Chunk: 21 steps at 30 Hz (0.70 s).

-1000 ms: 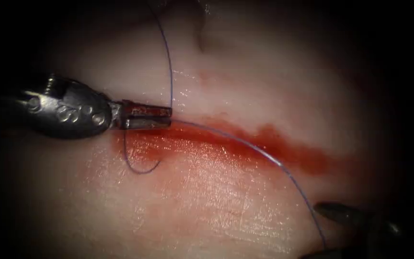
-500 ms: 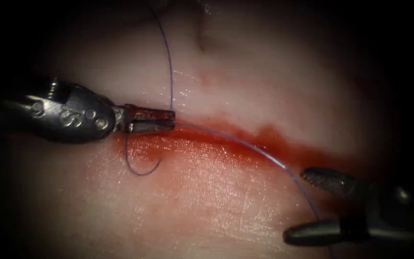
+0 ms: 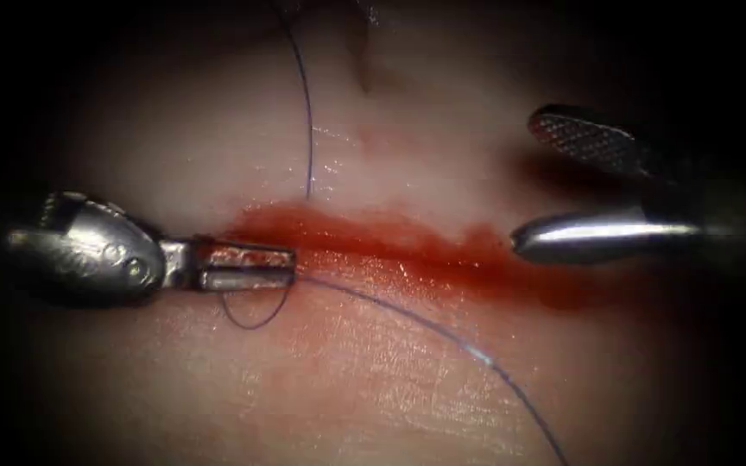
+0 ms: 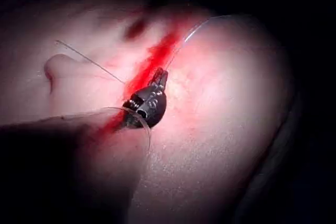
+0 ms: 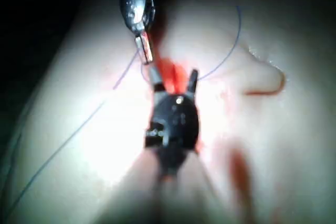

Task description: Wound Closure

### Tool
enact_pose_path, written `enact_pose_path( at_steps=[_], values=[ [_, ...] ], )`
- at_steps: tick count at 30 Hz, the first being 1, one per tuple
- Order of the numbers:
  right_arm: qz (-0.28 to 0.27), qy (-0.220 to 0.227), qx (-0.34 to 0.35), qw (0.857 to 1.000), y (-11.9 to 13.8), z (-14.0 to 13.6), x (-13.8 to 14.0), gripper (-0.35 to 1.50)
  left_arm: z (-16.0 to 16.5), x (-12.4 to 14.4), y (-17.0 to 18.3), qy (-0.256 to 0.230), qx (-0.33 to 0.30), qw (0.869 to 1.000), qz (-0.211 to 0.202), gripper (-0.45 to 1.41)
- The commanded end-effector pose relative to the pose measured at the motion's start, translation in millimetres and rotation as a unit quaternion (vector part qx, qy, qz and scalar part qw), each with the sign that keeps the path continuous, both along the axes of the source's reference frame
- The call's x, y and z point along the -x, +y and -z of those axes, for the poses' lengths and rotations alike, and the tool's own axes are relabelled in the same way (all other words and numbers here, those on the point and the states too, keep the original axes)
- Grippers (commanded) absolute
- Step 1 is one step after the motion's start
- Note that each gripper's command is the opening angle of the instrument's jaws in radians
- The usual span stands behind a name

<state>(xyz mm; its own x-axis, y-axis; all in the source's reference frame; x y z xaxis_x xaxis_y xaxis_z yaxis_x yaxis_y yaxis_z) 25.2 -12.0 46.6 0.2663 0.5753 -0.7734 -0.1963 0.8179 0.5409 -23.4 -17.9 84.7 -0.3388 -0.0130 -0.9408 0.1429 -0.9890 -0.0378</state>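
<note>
Your left tool (image 3: 248,267) lies at the left end of the cut (image 3: 442,250), jaws clamped together on the thread (image 3: 407,315), and it sits lower in the endoscope view than it did a second ago, when its tip lay level with the upper edge of the red fluid (image 3: 373,237). With that shift the strand that ran along the fluid line now arcs across the pale tissue (image 3: 373,380) below the cut, away toward the lower right. Your right tool (image 3: 554,185) has come up from the lower right edge, where half a second ago it straddled that strand, and now hangs over the right end of the cut with jaws wide apart, holding nothing and well clear of the thread. In your judgement of the task, the strand is under the left tool's control alone and the right tool is free. A small loop of thread hangs just below the left tool's jaws, and a second strand climbs from the cut straight up the tissue into the dark. No needle can be made out in the tissue or in either tool. The left wrist view shows the left tool (image 4: 152,95) on the fluid streak; the right wrist view shows the right tool (image 5: 173,80) spread, the left tool just beyond it. Mind the loose loop near the jaws, which could snag.
</note>
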Motion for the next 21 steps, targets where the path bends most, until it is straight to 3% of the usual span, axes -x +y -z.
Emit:
enact_pose_path(
  at_steps=[1, 2, 5, 11, 16, 21],
  values=[
    [0.016, 0.012, 0.026, 0.999, -1.0, -4.0, -2.7, 0.95, -0.3, 0.5, -1.2, -0.037, 0.001, 0.999, -0.017, -0.45],
    [0.016, 0.012, 0.026, 0.999, -1.0, -4.0, -2.7, 0.95, -0.3, 0.5, -1.2, -0.037, 0.001, 0.999, -0.017, -0.45],
    [0.053, 0.028, 0.087, 0.994, -3.5, -9.3, -6.7, 0.96, -0.2, 0.6, -1.4, -0.104, 0.004, 0.993, -0.048, -0.45],
    [0.092, 0.05, 0.125, 0.987, -6.8, -13.8, -10.0, 0.93, -0.3, 0.6, -1.5, -0.137, 0.007, 0.988, -0.067, -0.45],
    [0.115, 0.075, 0.156, 0.978, -9.0, -15.9, -12.4, 0.86, -0.7, 0.6, -2.0, -0.14, 0.009, 0.987, -0.075, -0.45],
    [0.128, 0.085, 0.17, 0.973, -9.8, -15.7, -13.5, 0.81, -0.7, 0.5, -2.1, -0.137, 0.006, 0.988, -0.071, -0.45]
  ],
)
